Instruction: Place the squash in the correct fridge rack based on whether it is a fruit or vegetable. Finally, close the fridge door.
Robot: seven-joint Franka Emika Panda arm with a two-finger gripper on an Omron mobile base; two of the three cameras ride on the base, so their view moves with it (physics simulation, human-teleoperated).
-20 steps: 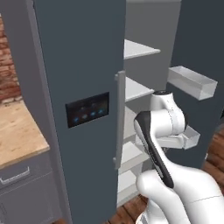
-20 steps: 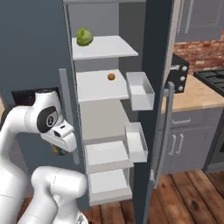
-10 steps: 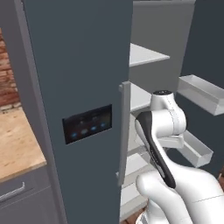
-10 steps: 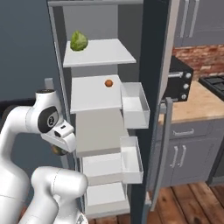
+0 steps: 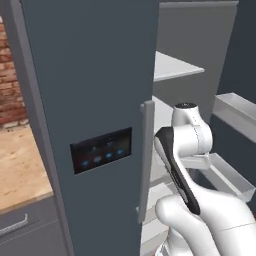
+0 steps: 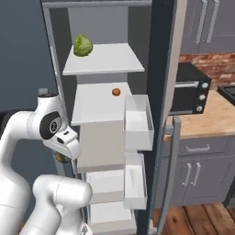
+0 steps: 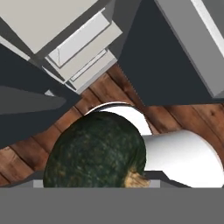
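Observation:
The squash [image 7: 96, 151], dark green and mottled, sits right in front of the hand camera and hides the fingertips. In the right base view my gripper [image 6: 63, 155] hangs low at the fridge's left edge, shut on the squash [image 6: 59, 158], of which a dark sliver shows under the hand. The fridge door [image 6: 161, 69] stands open on the right, with white tray bins [image 6: 137, 120] on its inner face and its bar handle [image 6: 168, 176] lower down. In the left base view the door [image 5: 246, 55] and a bin [image 5: 236, 109] are at the right.
A green leafy head [image 6: 83, 46] lies on the top rack [image 6: 110, 60]; a small orange ball [image 6: 116, 92] lies on the middle rack [image 6: 94, 108]. The shut door with the display panel [image 5: 101, 150] stands close on the left. A toaster oven [image 6: 189, 88] sits on the counter [image 6: 213, 114].
Both base views have drawn closer to the fridge, so the base has driven forward. The arm keeps much the same pose with the squash under the hand.

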